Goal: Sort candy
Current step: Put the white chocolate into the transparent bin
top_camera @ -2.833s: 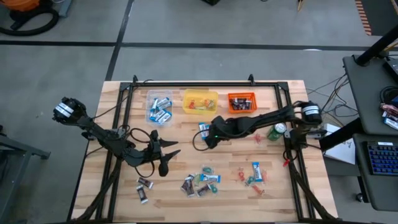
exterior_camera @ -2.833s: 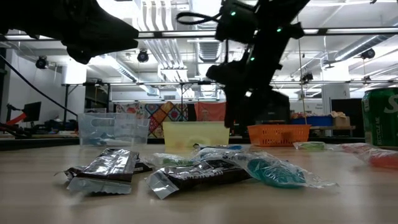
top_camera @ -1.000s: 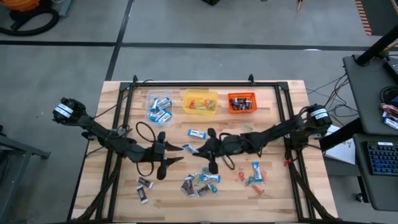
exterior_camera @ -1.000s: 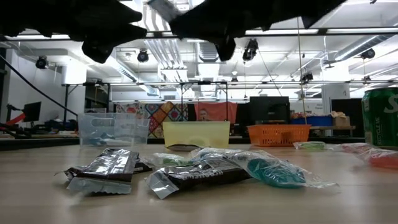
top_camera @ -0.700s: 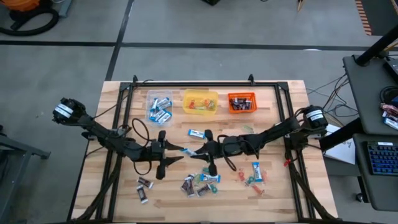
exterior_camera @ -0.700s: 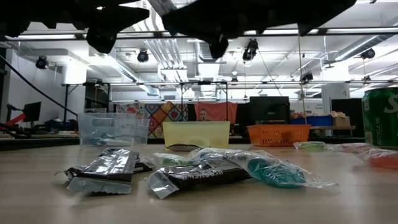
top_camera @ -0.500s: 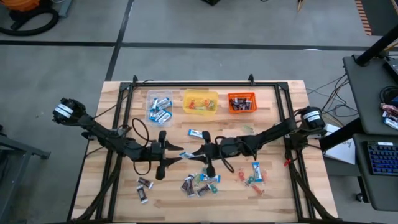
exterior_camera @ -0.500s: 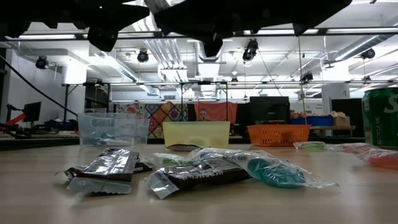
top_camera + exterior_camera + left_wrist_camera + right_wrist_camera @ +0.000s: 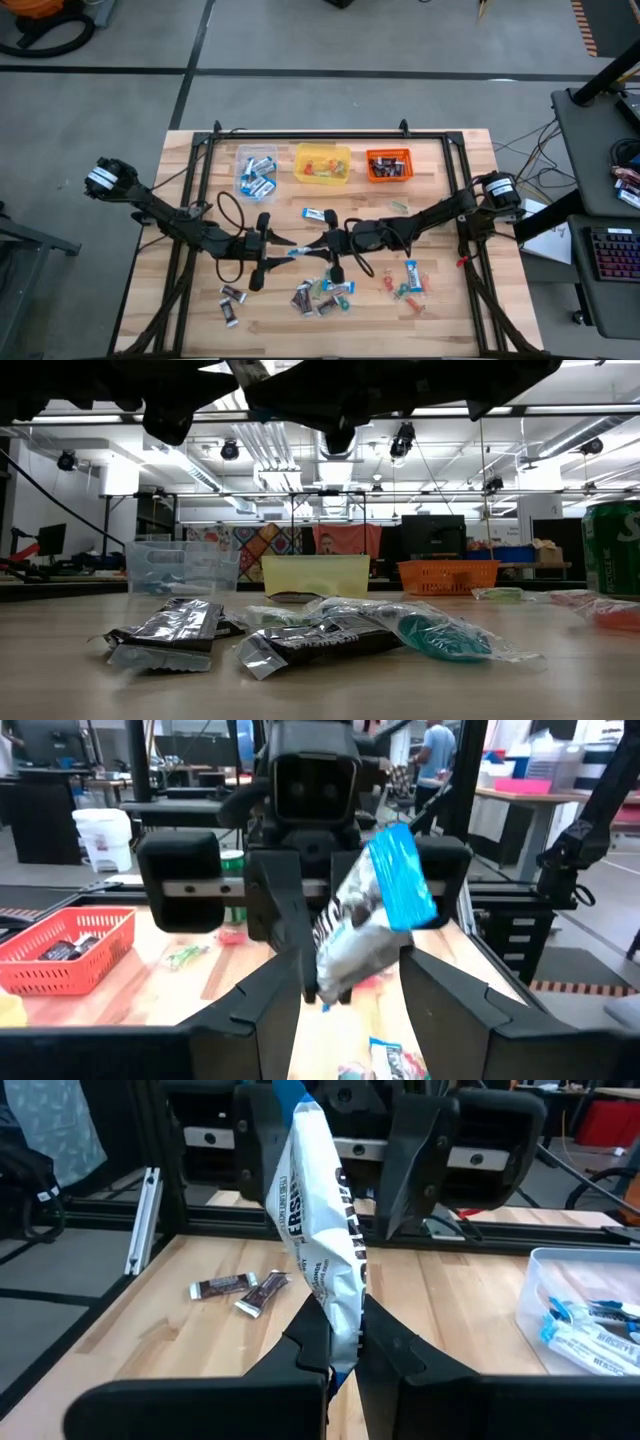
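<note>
A blue-and-white candy hangs above the counter's middle, pinched by its lower end in the right gripper, jaws clamped on it. The left gripper faces it, jaws apart on either side of the wrapper, apparently to take it for the clear tub on its own side. More candy lies in a pile below.
</note>
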Tool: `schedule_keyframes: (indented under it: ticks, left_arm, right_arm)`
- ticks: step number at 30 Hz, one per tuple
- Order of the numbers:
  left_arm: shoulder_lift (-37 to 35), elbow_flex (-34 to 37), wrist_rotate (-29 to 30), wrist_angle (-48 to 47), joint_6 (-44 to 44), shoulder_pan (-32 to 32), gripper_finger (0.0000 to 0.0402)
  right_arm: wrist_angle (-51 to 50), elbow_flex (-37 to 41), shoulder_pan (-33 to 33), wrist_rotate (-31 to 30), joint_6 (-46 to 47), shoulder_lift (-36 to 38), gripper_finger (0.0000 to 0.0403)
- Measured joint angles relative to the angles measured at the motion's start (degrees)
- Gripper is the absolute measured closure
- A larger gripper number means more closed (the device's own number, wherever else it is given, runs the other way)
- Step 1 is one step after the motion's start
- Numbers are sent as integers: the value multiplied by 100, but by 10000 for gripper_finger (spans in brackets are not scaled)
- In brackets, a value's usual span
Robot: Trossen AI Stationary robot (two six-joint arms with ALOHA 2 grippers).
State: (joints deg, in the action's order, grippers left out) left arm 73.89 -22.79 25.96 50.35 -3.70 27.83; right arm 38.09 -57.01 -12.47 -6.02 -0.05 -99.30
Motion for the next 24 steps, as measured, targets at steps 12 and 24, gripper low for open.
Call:
schedule_keyframes:
  ticks: [12, 24]
  left_arm:
    - [0, 0, 215, 233, 4, -72, 246]
    - [0, 0, 307, 362, 22, -302, 349]
  right_arm:
    - [-71, -72, 80, -15, -36, -6, 390]
    - [-173, -72, 83, -47, -22, -14, 369]
